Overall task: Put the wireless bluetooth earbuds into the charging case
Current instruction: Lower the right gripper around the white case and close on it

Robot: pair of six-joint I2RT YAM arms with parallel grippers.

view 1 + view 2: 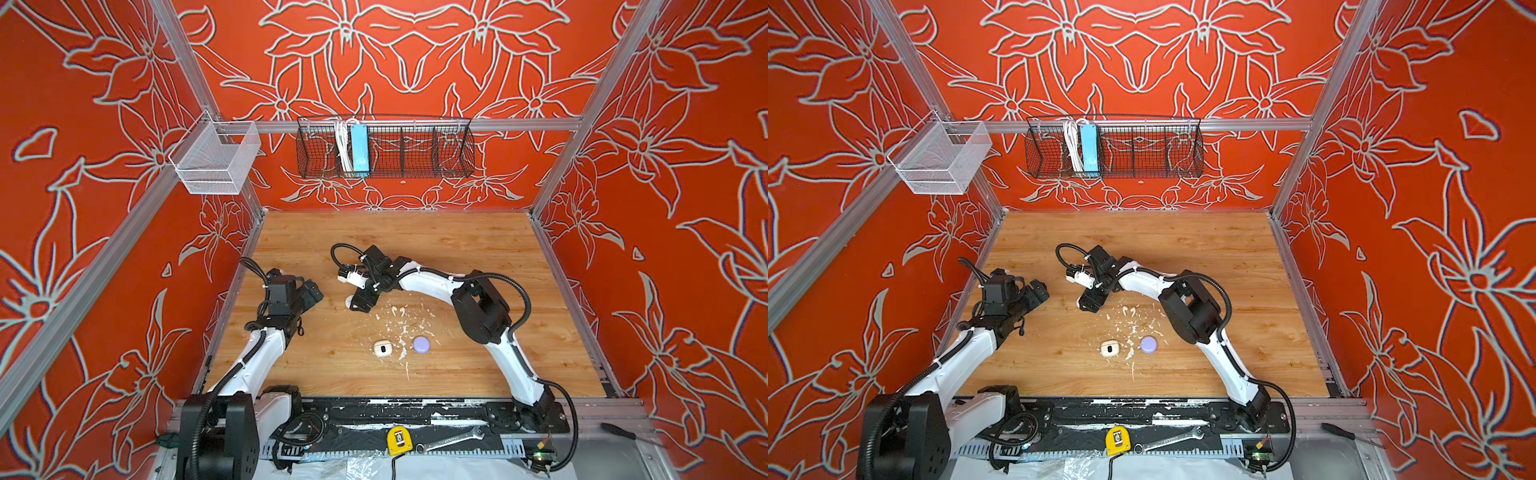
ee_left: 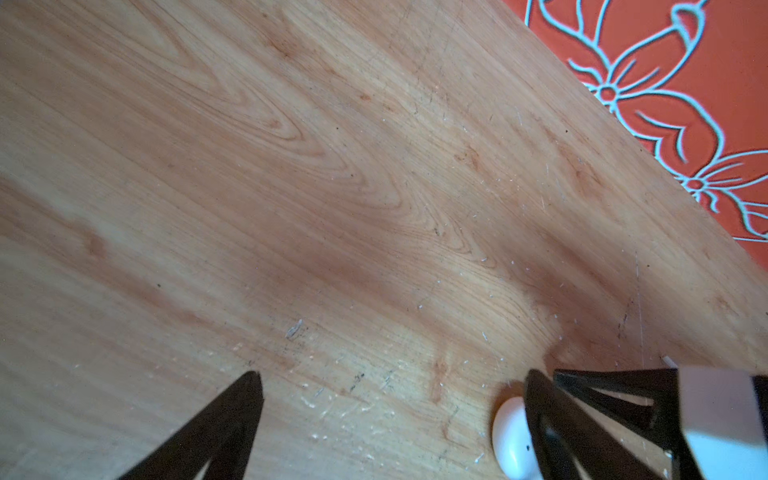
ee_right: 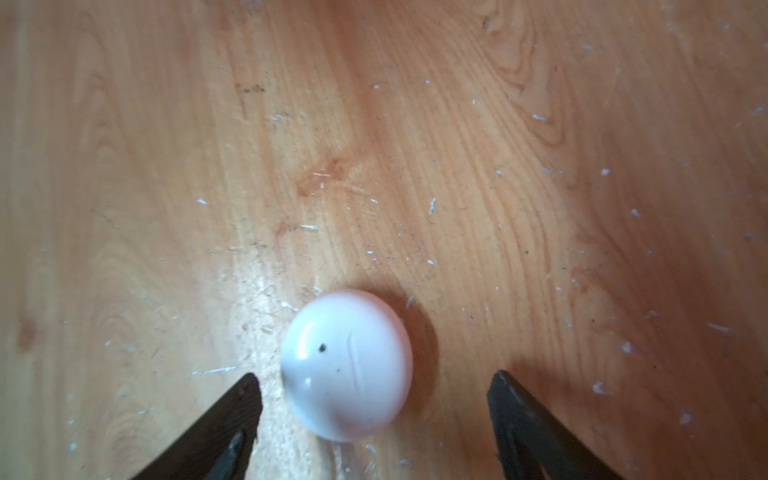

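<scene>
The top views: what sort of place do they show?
Probably a robot test cell: an aluminium frame encloses a wooden table, a left arm and right arm stand at its front edge, and a wrench and screwdriver lie there.

Round white case [image 3: 347, 365] resting shut on the desk, loose between the right gripper's [image 3: 376, 375] parted tips; two cream earbuds [image 1: 395, 308] lying nearby.

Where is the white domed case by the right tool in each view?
In a top view: white domed case, left of centre, at the right tool.
In a top view: same spot.
Left wrist: low in the picture, partly behind a black finger.
Right wrist: low centre, between the tool's open jaws.
Shared landmark: right tool, in top and right-wrist views.
</scene>
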